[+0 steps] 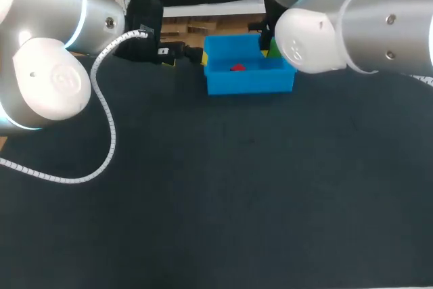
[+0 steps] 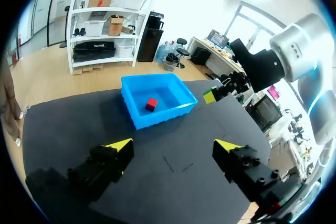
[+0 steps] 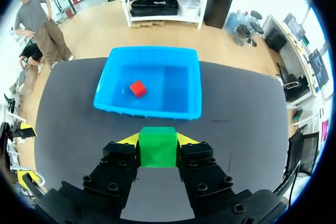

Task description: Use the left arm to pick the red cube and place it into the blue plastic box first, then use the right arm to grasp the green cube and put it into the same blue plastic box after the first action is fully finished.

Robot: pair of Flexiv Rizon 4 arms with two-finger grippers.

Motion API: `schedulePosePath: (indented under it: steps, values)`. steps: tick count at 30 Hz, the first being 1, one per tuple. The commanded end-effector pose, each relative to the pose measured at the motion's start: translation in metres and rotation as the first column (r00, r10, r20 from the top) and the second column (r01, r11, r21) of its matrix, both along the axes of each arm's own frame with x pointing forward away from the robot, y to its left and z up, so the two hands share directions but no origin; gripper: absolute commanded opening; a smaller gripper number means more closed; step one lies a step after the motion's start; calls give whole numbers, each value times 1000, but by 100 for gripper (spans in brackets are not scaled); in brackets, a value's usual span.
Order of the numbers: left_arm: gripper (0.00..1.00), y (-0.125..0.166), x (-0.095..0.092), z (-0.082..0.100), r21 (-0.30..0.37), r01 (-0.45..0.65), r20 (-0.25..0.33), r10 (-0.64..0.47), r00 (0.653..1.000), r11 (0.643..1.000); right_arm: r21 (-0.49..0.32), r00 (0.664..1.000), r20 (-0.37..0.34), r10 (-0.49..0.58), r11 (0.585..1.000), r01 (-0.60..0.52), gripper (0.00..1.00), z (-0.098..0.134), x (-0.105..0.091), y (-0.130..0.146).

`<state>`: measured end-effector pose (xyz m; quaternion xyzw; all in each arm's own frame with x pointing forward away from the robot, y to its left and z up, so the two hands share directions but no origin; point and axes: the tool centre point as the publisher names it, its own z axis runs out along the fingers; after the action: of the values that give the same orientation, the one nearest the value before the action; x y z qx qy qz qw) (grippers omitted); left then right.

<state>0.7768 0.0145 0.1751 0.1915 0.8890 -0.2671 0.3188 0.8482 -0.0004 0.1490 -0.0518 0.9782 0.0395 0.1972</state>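
The red cube [image 1: 237, 68] [image 2: 151, 104] [image 3: 138, 88] lies inside the blue plastic box [image 1: 250, 83] [image 2: 157, 120] [image 3: 149, 110] at the table's far middle. My right gripper [image 3: 158, 141] is shut on the green cube [image 3: 158, 148] [image 2: 210, 96], both yellow-tipped fingers pressing its sides. It holds the cube above the table, just short of the box's near wall. In the head view the green cube [image 1: 274, 51] peeks out behind my right arm at the box's right end. My left gripper [image 2: 174, 148] [image 1: 195, 55] is open and empty, to the left of the box.
A white coiled cable [image 1: 105, 123] hangs from my left arm over the dark table mat [image 1: 230, 194]. My right arm's bulky elbow [image 1: 311, 32] hides the box's right corner in the head view.
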Motion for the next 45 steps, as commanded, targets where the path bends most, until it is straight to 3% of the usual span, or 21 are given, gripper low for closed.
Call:
schedulePosePath:
  steps: [1,13,34,45]
  values:
    - [100,2,0,-1,-6,4,4,-4,1000,1000,-3,1000,7,1,1000,-1,0,5,8,1]
    - [100,2,0,-1,-6,4,4,-4,1000,1000,-15,999,47,12,1000,-11,0,18,30,6]
    - [100,2,0,-1,-6,4,4,-4,1000,1000,-38,998,64,3,999,-1,0,16,61,1]
    - [100,2,0,-1,-6,4,4,-4,1000,1000,-38,998,55,-4,999,6,0,4,75,-4]
